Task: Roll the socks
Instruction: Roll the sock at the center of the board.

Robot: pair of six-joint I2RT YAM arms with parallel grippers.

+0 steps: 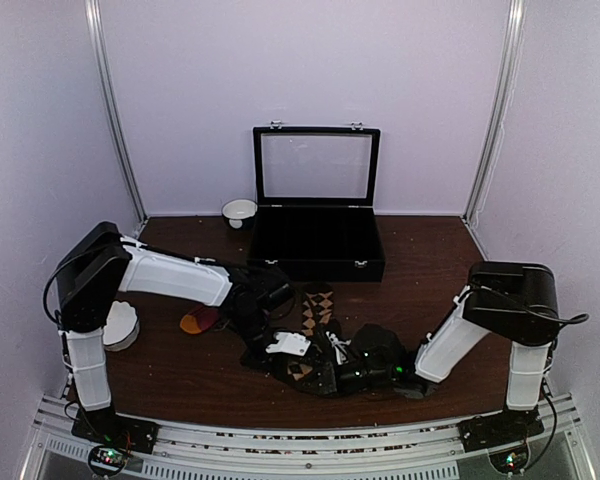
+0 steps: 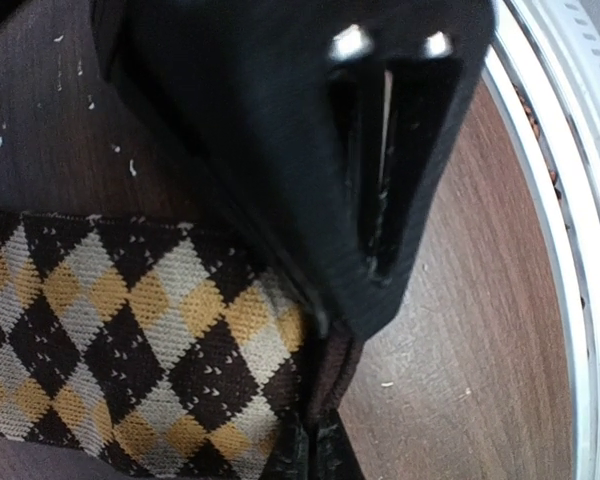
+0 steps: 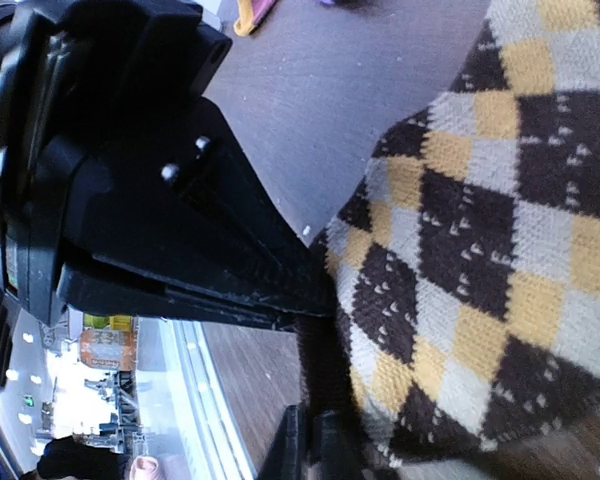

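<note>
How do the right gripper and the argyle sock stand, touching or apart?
Touching. In the right wrist view the right gripper pinches the edge of the argyle sock.

Both arms were bent inward over the near centre of the table. The left gripper and right gripper were close together at the near end of the argyle sock, which ran away from them toward the black case. The left gripper was closed on the argyle sock. The magenta-red sock lay beside the left arm. The case lid stood upright. A white bowl sat just left of the case.
</note>
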